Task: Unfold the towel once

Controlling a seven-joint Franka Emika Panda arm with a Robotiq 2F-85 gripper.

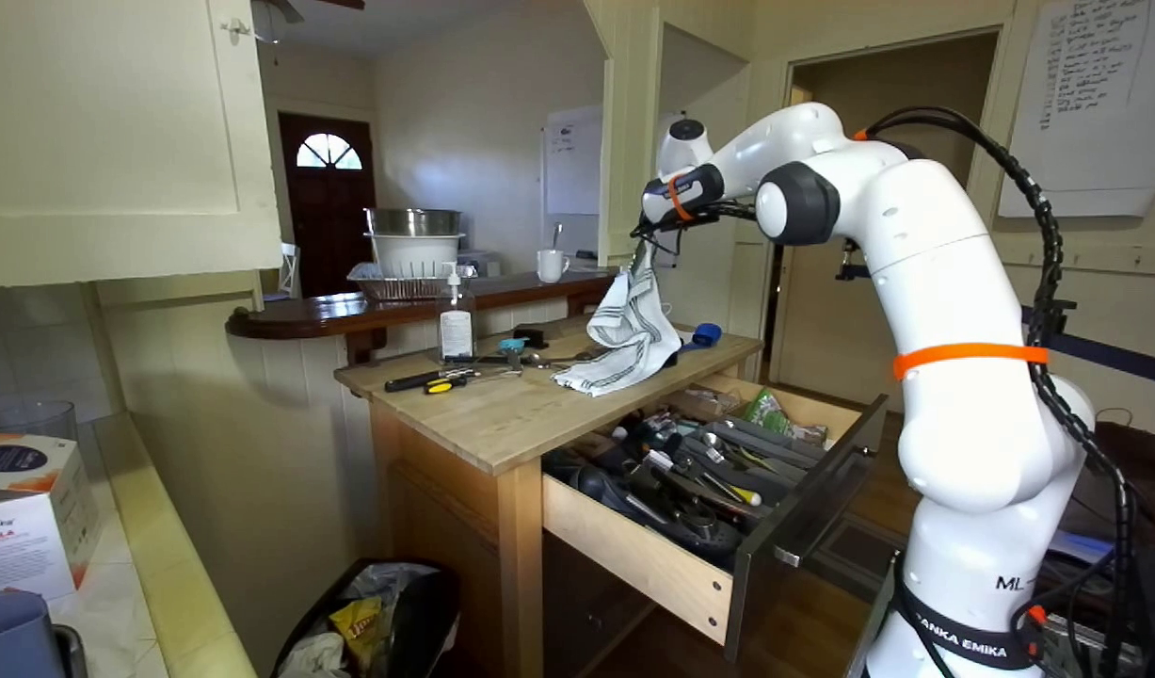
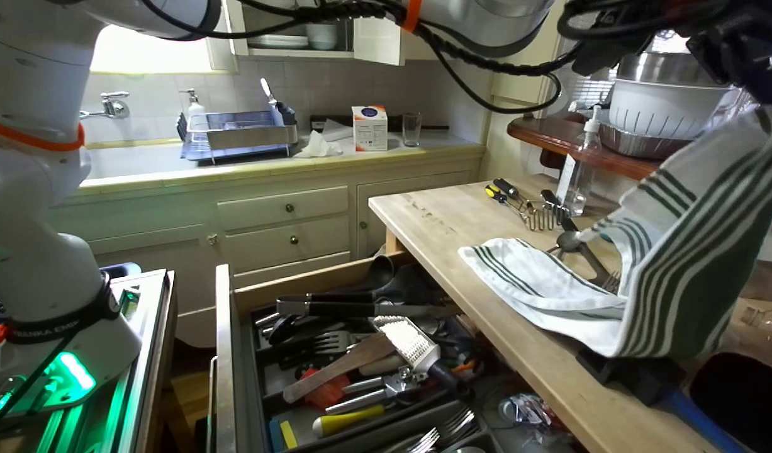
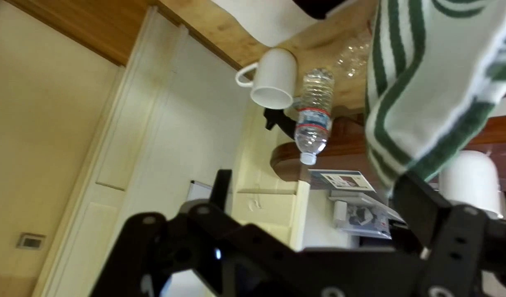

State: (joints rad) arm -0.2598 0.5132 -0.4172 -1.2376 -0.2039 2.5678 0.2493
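Observation:
The towel is white with dark green stripes. In an exterior view the towel point(image 1: 633, 330) hangs in a slant from the gripper point(image 1: 647, 232), its lower part lying on the wooden worktop. In an exterior view the towel point(image 2: 681, 277) has one end flat near the worktop's edge and the rest rising to one finger of the gripper point(image 2: 678, 78). In the wrist view the gripper point(image 3: 314, 178) has its fingers wide apart with nothing between them. The towel point(image 3: 438, 82) touches the tip of the right-hand finger there; whether it is caught or falling cannot be told.
The wooden worktop point(image 1: 483, 428) carries tools, a soap bottle point(image 1: 457, 325) and a blue-handled item point(image 1: 704, 335). A full utensil drawer point(image 2: 341, 415) stands open below it. A white mug point(image 3: 274, 78) and a water bottle point(image 3: 314, 117) show in the wrist view. A raised wooden bar point(image 1: 323, 315) stands behind.

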